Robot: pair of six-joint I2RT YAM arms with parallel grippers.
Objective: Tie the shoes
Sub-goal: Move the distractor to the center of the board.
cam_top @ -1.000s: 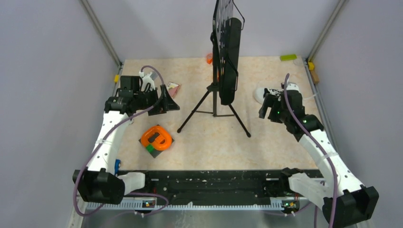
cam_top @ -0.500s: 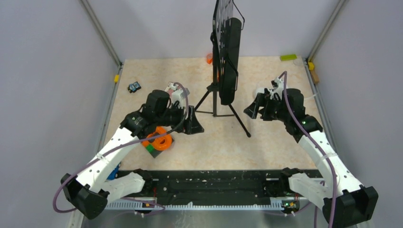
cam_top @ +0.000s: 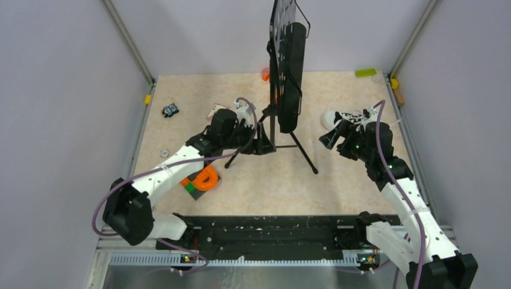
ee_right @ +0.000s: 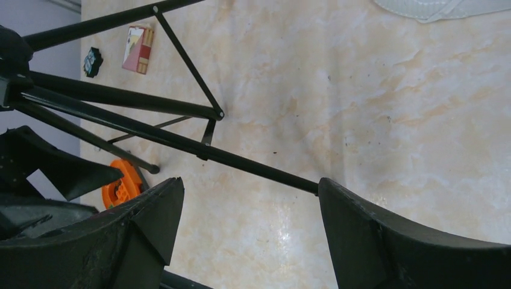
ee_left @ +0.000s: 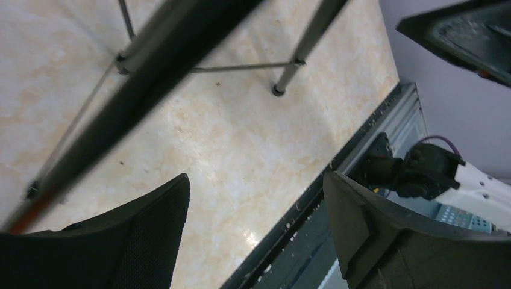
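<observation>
The black sneaker (cam_top: 349, 118) with white toe cap and white laces lies at the right of the table, just behind my right wrist. Only a strip of its white sole (ee_right: 443, 7) shows at the top edge of the right wrist view. My right gripper (cam_top: 329, 139) (ee_right: 250, 188) is open and empty, hovering just left of the shoe's toe and pointing at the tripod. My left gripper (cam_top: 263, 145) (ee_left: 256, 180) is open and empty beside the tripod's legs, far left of the shoe. The shoe does not show in the left wrist view.
A black tripod (cam_top: 272, 129) with a tall black panel (cam_top: 288, 66) stands mid-table between the arms; its legs (ee_right: 181, 141) (ee_left: 301, 51) spread across both wrist views. An orange ring on a green block (cam_top: 205, 178), a card box (cam_top: 217, 111) and a small black item (cam_top: 170, 110) lie at the left.
My left arm has swung from just left of the tripod to its legs. My right gripper has come off the shoe and drawn slightly left and nearer, so the shoe shows more.
</observation>
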